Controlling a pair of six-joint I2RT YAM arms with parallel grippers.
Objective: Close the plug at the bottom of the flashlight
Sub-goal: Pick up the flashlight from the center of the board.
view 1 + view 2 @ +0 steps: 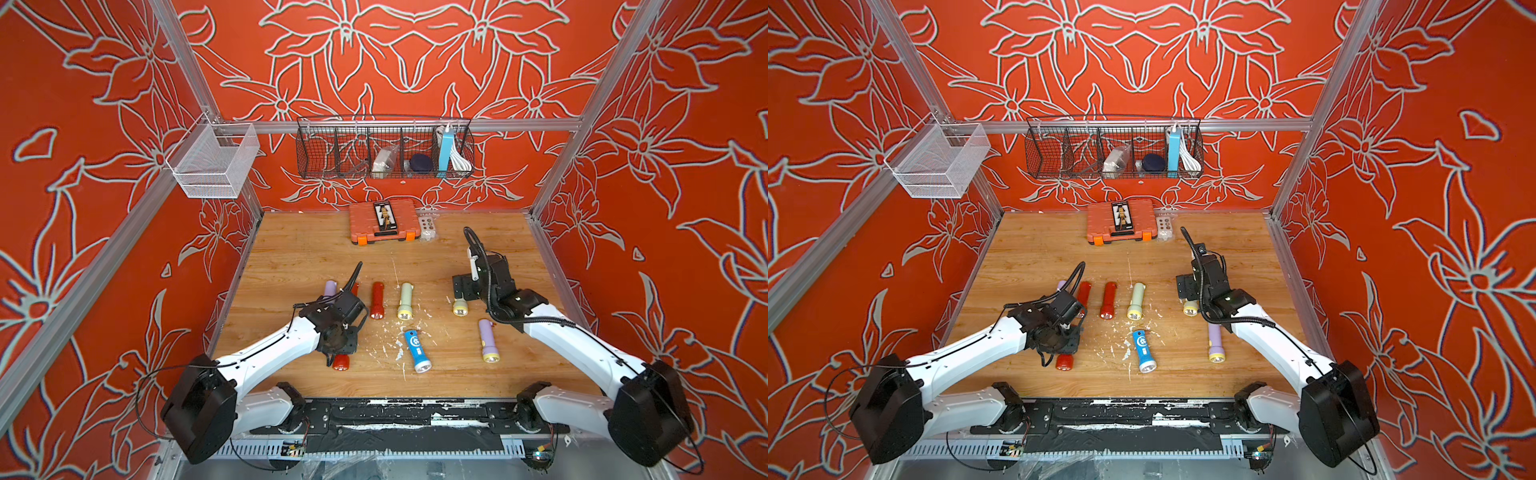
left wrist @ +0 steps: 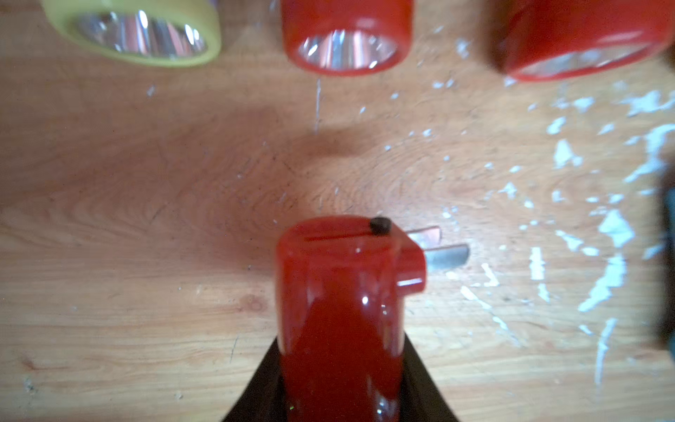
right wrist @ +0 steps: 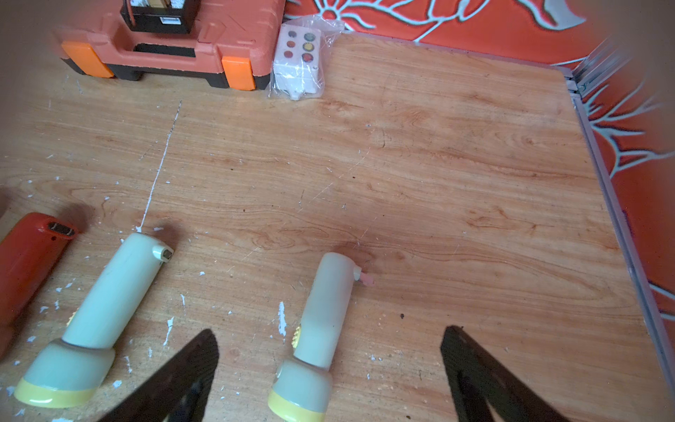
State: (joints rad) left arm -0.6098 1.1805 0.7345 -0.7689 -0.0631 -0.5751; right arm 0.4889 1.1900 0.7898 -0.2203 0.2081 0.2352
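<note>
My left gripper [image 2: 341, 369] is clamped tight on the red flashlight [image 2: 339, 299], with a black finger [image 2: 420, 383] pressed against each side of the barrel. The barrel runs straight out from between my fingertips, tail end farthest from me. In both top views only its head pokes out behind the gripper, toward my base.

The plug [image 2: 412, 266] sits at that tail, well beyond my fingertips. It is swung out sideways from the body, its two metal prongs [image 2: 445, 252] bare and pointing toward the white flecks [image 2: 617, 234] on the table [image 2: 109, 219].

Farther out past the tail, three heads face me: a yellow-rimmed flashlight [image 2: 135, 36], a second red flashlight [image 2: 347, 47] and a third red flashlight [image 2: 584, 44].

Between my two grippers, nearer my base, lies a blue flashlight [image 1: 417, 350]. A pale green flashlight [image 3: 109, 310] lies just beside my right gripper's finger [image 3: 182, 369].

My right gripper [image 3: 330, 334] is spread wide and has hold of nothing. A pale flashlight [image 3: 317, 321] lies on the table between its fingers, touching neither as far as I can see. Its yellow head is toward my wrist, and a small stub sticks out sideways at its tail. Well beyond those fingertips sit an orange tool case [image 3: 175, 47] and a bagged button box [image 3: 299, 62].
</note>
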